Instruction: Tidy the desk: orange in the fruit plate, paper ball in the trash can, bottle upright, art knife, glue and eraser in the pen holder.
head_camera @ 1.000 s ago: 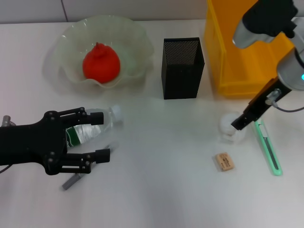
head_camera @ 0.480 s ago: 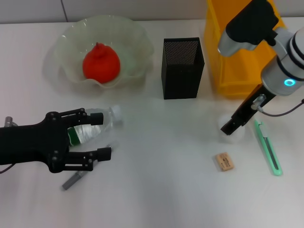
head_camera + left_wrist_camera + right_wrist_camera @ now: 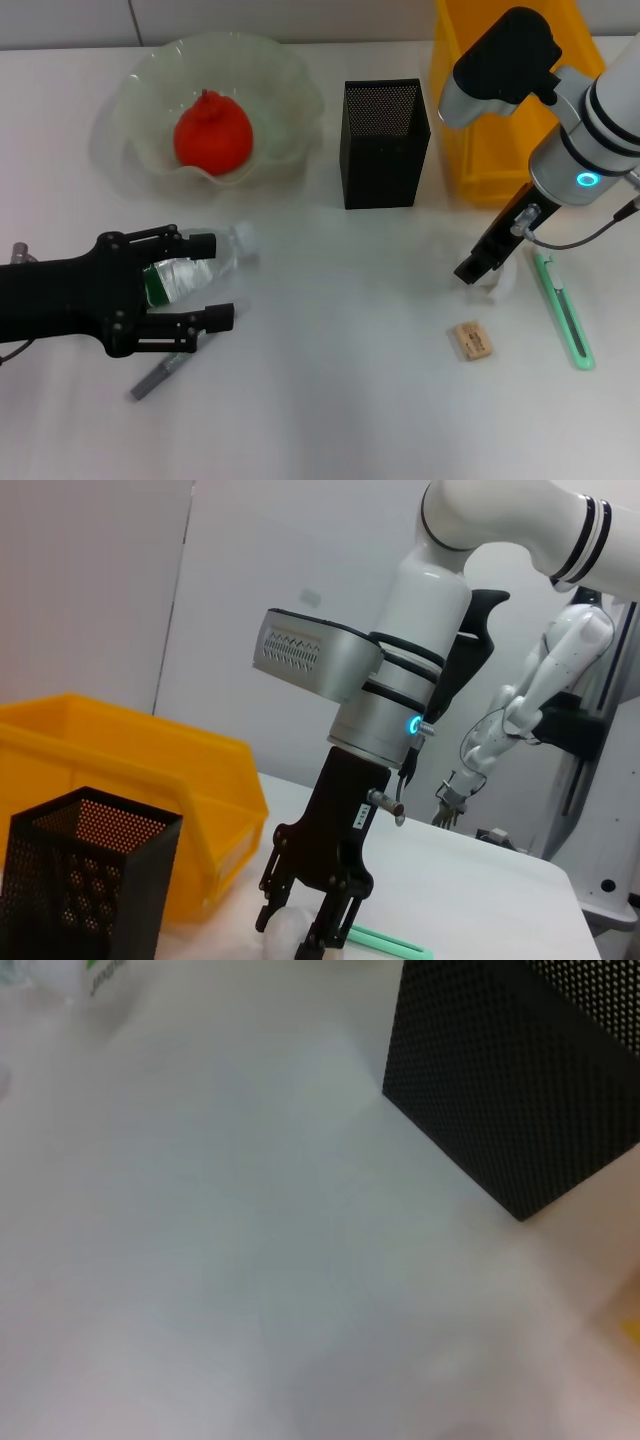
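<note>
The orange (image 3: 212,135) lies in the pale fruit plate (image 3: 150,70). The clear bottle (image 3: 190,270) lies on its side below my left gripper (image 3: 215,282). A grey glue stick (image 3: 160,378) lies just in front of that gripper. My right gripper (image 3: 476,268) is down at the white paper ball (image 3: 502,284). In the left wrist view its fingers (image 3: 335,920) stand apart astride the ball (image 3: 285,932). The tan eraser (image 3: 472,341) and green art knife (image 3: 563,310) lie on the table beside it. The black mesh pen holder (image 3: 385,143) stands at the middle back.
The yellow bin (image 3: 470,150) stands at the back right, just behind my right arm. The right wrist view shows the pen holder (image 3: 520,1070) and bare white table (image 3: 250,1260).
My right gripper has moved left and a little down over the paper ball, and the arm above it has swung left. My left gripper has shifted slightly, uncovering more of the glue stick.
</note>
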`<action>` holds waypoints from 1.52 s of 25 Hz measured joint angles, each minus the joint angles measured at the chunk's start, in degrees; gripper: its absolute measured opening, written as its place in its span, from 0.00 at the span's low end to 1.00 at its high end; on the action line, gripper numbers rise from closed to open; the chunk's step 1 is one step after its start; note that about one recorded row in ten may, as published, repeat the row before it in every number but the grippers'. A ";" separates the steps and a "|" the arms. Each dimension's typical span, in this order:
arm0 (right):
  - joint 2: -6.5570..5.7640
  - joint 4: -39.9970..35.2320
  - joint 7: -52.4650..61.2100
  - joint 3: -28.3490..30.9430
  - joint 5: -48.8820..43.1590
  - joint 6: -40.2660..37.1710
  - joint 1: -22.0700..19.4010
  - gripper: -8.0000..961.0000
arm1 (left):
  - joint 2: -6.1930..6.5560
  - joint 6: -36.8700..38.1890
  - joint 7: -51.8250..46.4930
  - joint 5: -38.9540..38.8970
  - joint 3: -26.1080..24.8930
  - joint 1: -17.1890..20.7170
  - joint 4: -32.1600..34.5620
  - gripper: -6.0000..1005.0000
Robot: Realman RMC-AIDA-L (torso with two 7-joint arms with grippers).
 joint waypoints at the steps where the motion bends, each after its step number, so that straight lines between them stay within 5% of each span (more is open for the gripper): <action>1: -0.04 -0.09 -0.02 0.00 -0.12 -0.24 0.02 0.69 | 0.01 -0.22 0.00 0.00 0.00 0.07 -0.02 0.86; 7: -0.27 -5.00 0.00 1.09 -0.20 -4.64 -0.81 0.63 | 0.02 -0.48 0.50 -0.01 -0.11 0.12 -0.05 0.86; 11: -0.40 -18.85 0.43 5.82 -0.53 -15.12 -3.21 0.58 | 0.07 -0.52 0.54 -0.01 -0.41 0.09 -0.11 0.86; 18: -0.42 -33.66 0.65 13.67 -7.46 -22.22 -3.68 0.58 | 0.19 -0.53 0.68 -0.01 -0.44 0.05 -0.11 0.86; 23: -0.39 -34.97 -0.34 14.14 -12.58 -12.54 -5.26 0.58 | 0.15 -1.39 1.40 -0.01 -0.44 0.12 -0.11 0.86; 31: -0.17 -22.52 -1.04 8.39 -12.39 12.37 -8.39 0.59 | 0.14 -2.60 1.44 -0.01 -0.44 0.39 -0.11 0.86; 38: -0.06 -17.97 -0.85 7.48 -12.18 18.43 -8.32 0.63 | 0.55 -4.60 1.07 -0.01 -0.44 0.71 -0.11 0.86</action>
